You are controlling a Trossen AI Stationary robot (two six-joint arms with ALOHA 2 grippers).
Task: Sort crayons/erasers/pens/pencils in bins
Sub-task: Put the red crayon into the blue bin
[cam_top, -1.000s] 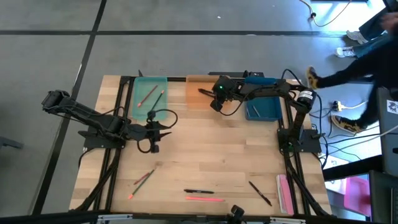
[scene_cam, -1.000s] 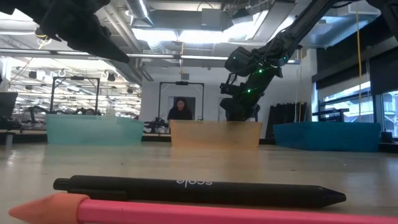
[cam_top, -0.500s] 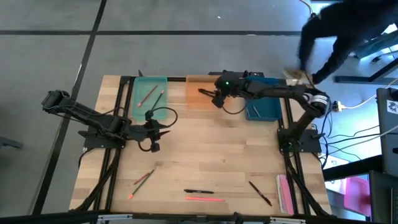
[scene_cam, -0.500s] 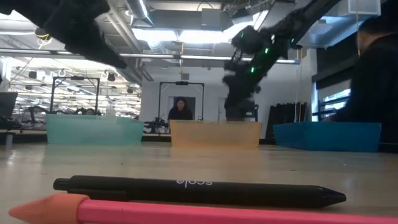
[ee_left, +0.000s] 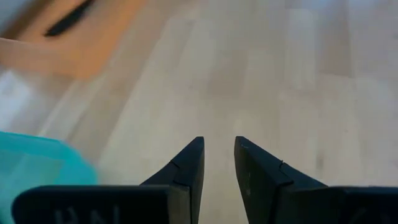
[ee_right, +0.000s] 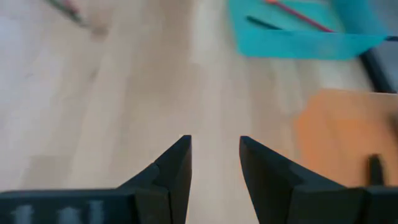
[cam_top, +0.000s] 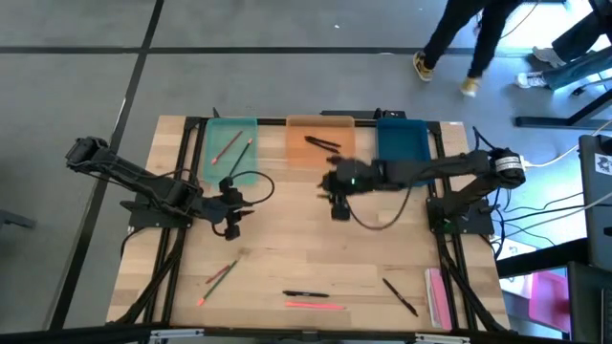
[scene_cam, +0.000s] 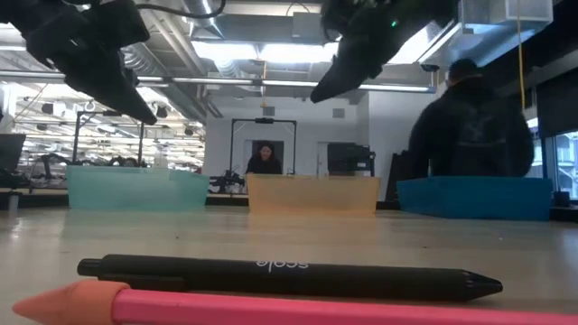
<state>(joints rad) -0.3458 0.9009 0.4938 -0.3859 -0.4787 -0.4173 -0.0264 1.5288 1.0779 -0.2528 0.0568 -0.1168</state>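
Bare wood mid-table between bins [cam_top: 320, 153] and scattered front-edge pens [cam_top: 305, 294], pencils [cam_top: 315, 306].

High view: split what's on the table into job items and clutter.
Job: teal bin holding two pencils; orange bin holding pens; blue bin; loose pens, loose pencils near the front edge.
Clutter: pink strip.
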